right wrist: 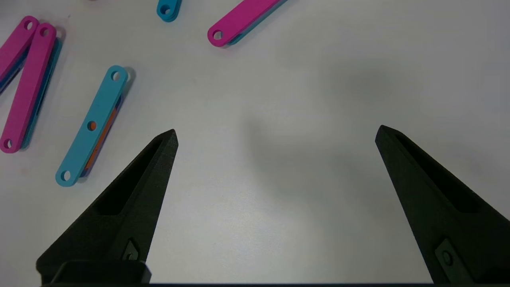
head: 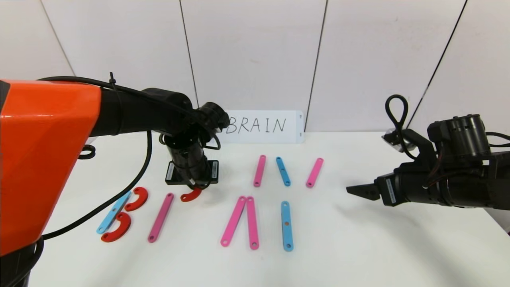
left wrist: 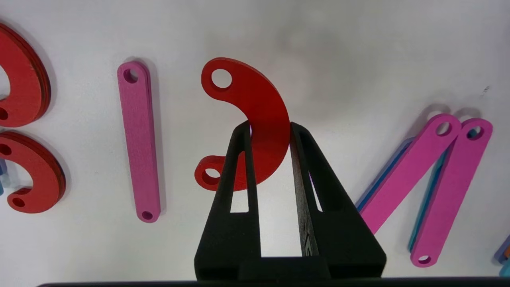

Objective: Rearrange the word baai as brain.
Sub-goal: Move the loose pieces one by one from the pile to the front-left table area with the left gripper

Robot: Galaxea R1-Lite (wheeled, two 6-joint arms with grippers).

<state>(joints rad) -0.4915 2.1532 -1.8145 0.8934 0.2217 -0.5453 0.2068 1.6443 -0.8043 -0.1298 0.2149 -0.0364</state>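
Observation:
The word's flat plastic pieces lie across the white table (head: 358, 247). At the left, a blue bar (head: 113, 212) and two red C-curves (head: 137, 198) (head: 116, 227) form a B. Beside it lies a pink bar (head: 161, 217). My left gripper (head: 194, 188) points down, shut on a third red C-curve (head: 191, 195) just right of that bar's far end. In the left wrist view the fingertips (left wrist: 295, 129) pinch the red curve's (left wrist: 255, 115) arc, and it sits tilted. My right gripper (head: 360, 190) hovers open at the right over bare table, nothing between its fingers (right wrist: 167, 143).
Two pink bars (head: 239, 221) (head: 252, 222) meet at their far ends, with a blue bar (head: 287, 225) to their right. Behind them lie a pink (head: 259, 170), a blue (head: 283, 171) and a pink bar (head: 314, 172). A white card reading BRAIN (head: 261, 126) leans on the wall.

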